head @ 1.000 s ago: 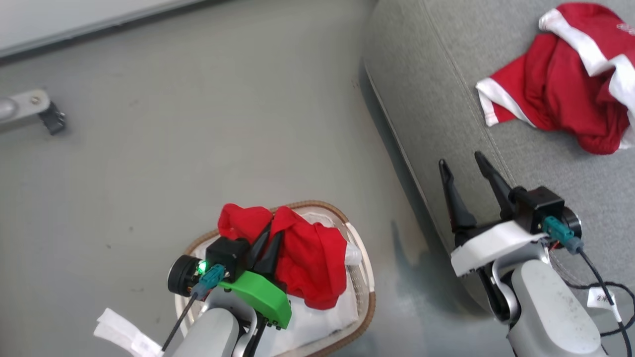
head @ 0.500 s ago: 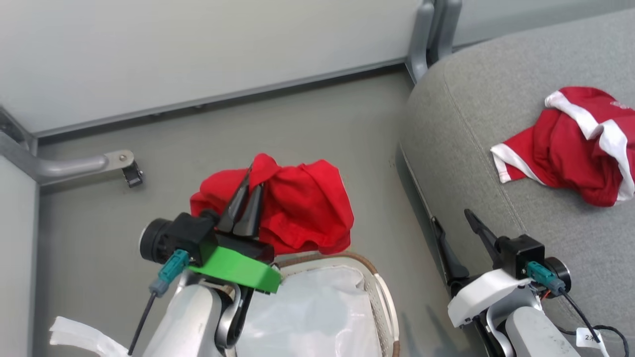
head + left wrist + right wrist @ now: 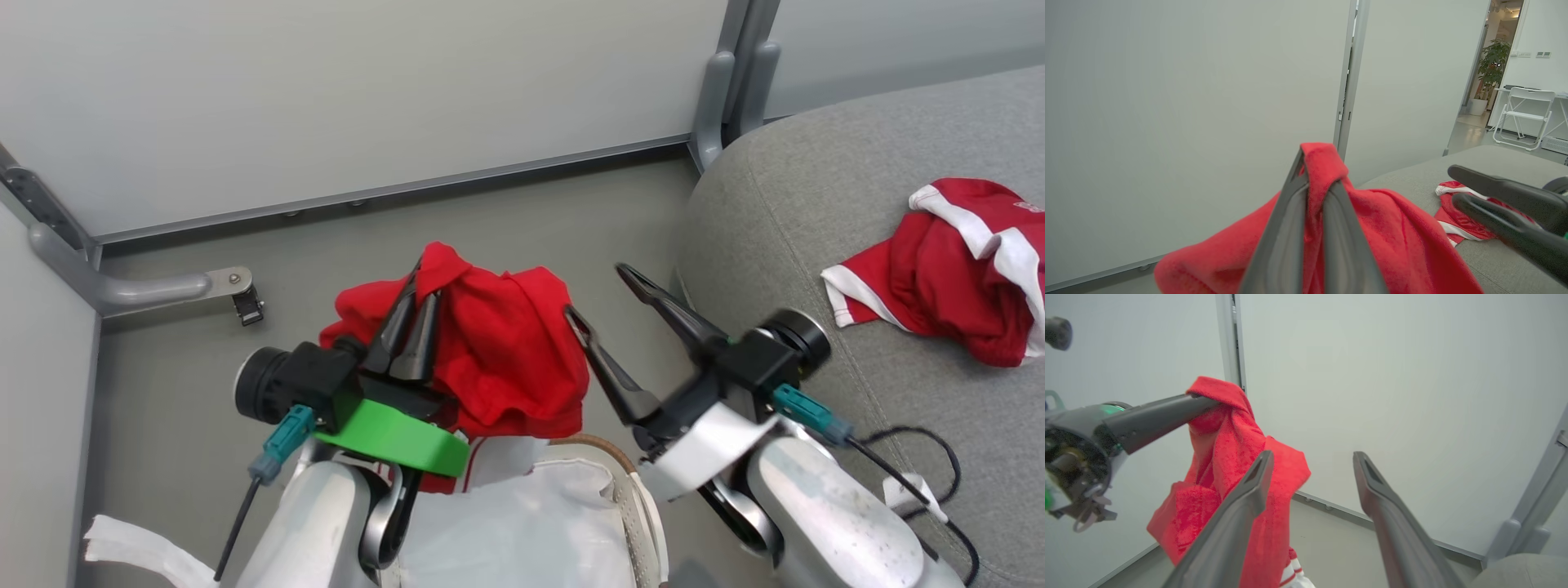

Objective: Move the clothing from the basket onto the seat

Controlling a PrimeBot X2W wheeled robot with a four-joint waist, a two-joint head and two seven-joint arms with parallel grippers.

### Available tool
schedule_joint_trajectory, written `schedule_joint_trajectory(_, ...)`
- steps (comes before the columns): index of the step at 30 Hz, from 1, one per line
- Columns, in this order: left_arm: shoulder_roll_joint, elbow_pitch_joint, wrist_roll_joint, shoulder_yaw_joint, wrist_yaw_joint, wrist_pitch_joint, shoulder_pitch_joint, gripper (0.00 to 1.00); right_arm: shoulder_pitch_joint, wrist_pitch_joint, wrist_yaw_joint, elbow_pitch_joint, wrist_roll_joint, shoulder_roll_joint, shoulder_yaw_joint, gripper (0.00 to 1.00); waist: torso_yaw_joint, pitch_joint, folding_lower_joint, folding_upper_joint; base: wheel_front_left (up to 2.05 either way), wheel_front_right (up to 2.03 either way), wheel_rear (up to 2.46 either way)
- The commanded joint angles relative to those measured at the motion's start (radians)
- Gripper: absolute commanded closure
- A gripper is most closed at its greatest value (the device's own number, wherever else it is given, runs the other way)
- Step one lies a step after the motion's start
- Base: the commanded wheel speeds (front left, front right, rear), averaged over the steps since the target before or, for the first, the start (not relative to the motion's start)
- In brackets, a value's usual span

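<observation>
Now: left pincer (image 3: 426,279) is clamped shut on red garment (image 3: 506,359), held above basket (image 3: 629,490); right pincer (image 3: 594,289) gapes wide, empty, just beside it; other garment (image 3: 939,278) lies on seat (image 3: 816,188); best to carry right, keeping the hem clear of the seat's edge.

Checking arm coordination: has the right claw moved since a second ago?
Yes. The right claw swung left, away from the seat, toward the held red garment.
</observation>
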Motion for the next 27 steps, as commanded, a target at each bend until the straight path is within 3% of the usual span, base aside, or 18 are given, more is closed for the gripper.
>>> schedule_joint_trajectory(1, 0.001, 0.0, -0.005, -0.009, -0.002, -0.001, -0.007, 1.0, -0.042, 0.0, -0.001, -0.012, 0.018, -0.014, 0.042, 0.0, 0.01, -0.003, 0.0001, 0.0018, 0.0, 0.0, 0.0)
schedule_joint_trajectory(6, 0.001, -0.012, -0.027, -0.076, -0.002, -0.001, -0.006, 1.0, -0.136, 0.0, -0.001, 0.085, 0.038, -0.045, 0.177, 0.0, 0.041, -0.015, 0.0001, 0.0018, 0.0, 0.0, 0.0)
schedule_joint_trajectory(12, 0.001, -0.023, -0.058, -0.168, -0.002, -0.001, 0.007, 1.0, -0.181, 0.0, -0.001, 0.263, 0.137, -0.012, 0.292, 0.0, 0.089, -0.03, 0.0001, 0.0018, 0.0, 0.0, 0.0)
schedule_joint_trajectory(13, 0.001, -0.023, -0.062, -0.176, -0.002, -0.001, 0.009, 1.0, -0.183, 0.0, -0.001, 0.28, 0.151, -0.01, 0.306, 0.83, 0.095, -0.031, 0.0001, 0.0018, 0.0, 0.0, 0.0)
schedule_joint_trajectory(14, 0.001, -0.022, -0.063, -0.181, -0.002, -0.001, 0.012, 1.0, -0.184, 0.0, -0.001, 0.288, 0.166, -0.007, 0.311, 1.0, 0.098, -0.031, 0.0001, 0.0018, 0.0, 0.0, 0.0)
schedule_joint_trajectory(18, 0.001, -0.015, -0.065, -0.178, -0.002, 0.0, 0.026, 1.0, -0.166, 0.0, -0.001, 0.283, 0.192, -0.003, 0.29, 1.0, 0.09, -0.027, 0.0001, 0.0018, 0.0, 0.0, 0.0)
schedule_joint_trajectory(19, 0.001, -0.01, -0.062, -0.175, -0.002, 0.0, 0.029, 0.82, -0.153, 0.0, -0.001, 0.276, 0.191, -0.004, 0.274, 1.0, 0.08, -0.025, 0.0001, 0.0018, 0.0, 0.0, 0.0)
schedule_joint_trajectory(20, 0.001, -0.007, -0.058, -0.168, -0.002, 0.0, 0.031, 0.53, -0.144, 0.0, -0.001, 0.268, 0.189, -0.004, 0.263, 1.0, 0.069, -0.024, 0.0001, 0.0018, 0.0, 0.0, 0.0)
schedule_joint_trajectory(21, 0.001, -0.004, -0.055, -0.16, -0.002, 0.0, 0.033, 0.0, -0.135, 0.0, -0.001, 0.258, 0.189, -0.004, 0.244, 1.0, 0.054, -0.021, 0.0001, 0.0018, 0.0, 0.0, 0.0)
schedule_joint_trajectory(27, 0.001, 0.016, -0.029, -0.104, -0.002, 0.0, 0.046, 0.0, -0.077, -0.001, -0.001, 0.187, 0.166, -0.007, 0.153, 1.0, -0.09, 0.009, 0.0001, 0.0018, 0.0, 0.0, 0.0)
